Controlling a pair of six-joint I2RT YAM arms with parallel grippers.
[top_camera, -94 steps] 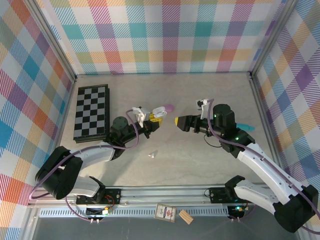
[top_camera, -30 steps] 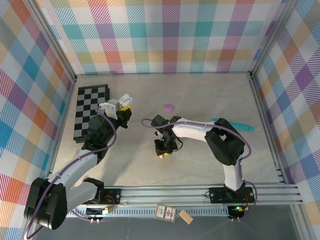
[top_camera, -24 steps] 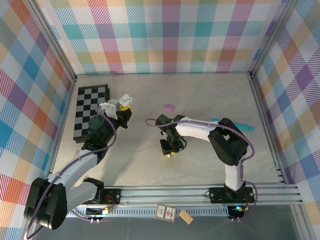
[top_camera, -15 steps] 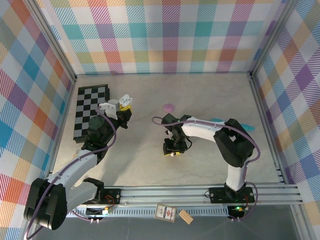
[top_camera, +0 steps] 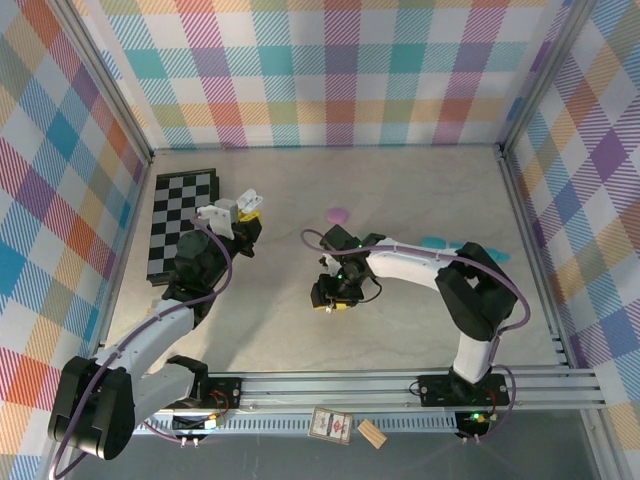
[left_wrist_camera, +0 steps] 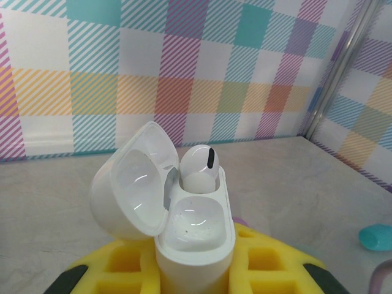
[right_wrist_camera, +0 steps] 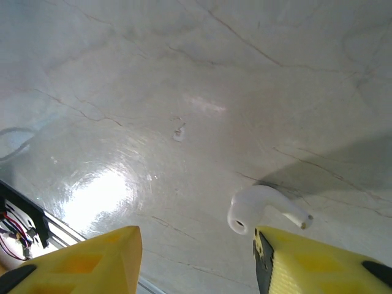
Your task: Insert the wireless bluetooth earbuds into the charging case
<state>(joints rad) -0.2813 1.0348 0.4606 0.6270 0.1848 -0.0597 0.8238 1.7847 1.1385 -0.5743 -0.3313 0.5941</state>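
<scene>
1. Hovering low over the table point(right_wrist_camera: 184, 73), the right gripper point(right_wrist_camera: 196, 242) has its two yellow fingers point(right_wrist_camera: 79, 260) spread wide apart and holds nothing.
2. A loose earbud point(right_wrist_camera: 263, 205) lies on its side on the table, just beside the finger at the right of the wrist view. It is off-centre in the gap, and whether the two touch cannot be told.
3. The loose earbud looks tiny, light, hard and glossy, so it is probably slippery and apt to skid or flick away under a pinch. Its rounded head seems the best place to grip, leaving the stem free to enter the case.
4. The left gripper point(top_camera: 245, 212) is clamped on the base of the case point(left_wrist_camera: 193, 245), holding it upright with the lid point(left_wrist_camera: 131, 190) swung open. A seated earbud point(left_wrist_camera: 199, 168) fills the far socket, and the near socket is empty.
5. From above, the left gripper waits just beside the chessboard point(top_camera: 183, 225), well apart from the right gripper at mid-table. A pink lump point(top_camera: 338, 215) and a teal wand point(top_camera: 470, 248) lie farther back.
6. Three seconds ago both grippers faced each other closely at mid-table. Since then the left has drawn back toward the chessboard and the right has swung down over the loose earbud. In the last half second it edged slightly left.
</scene>
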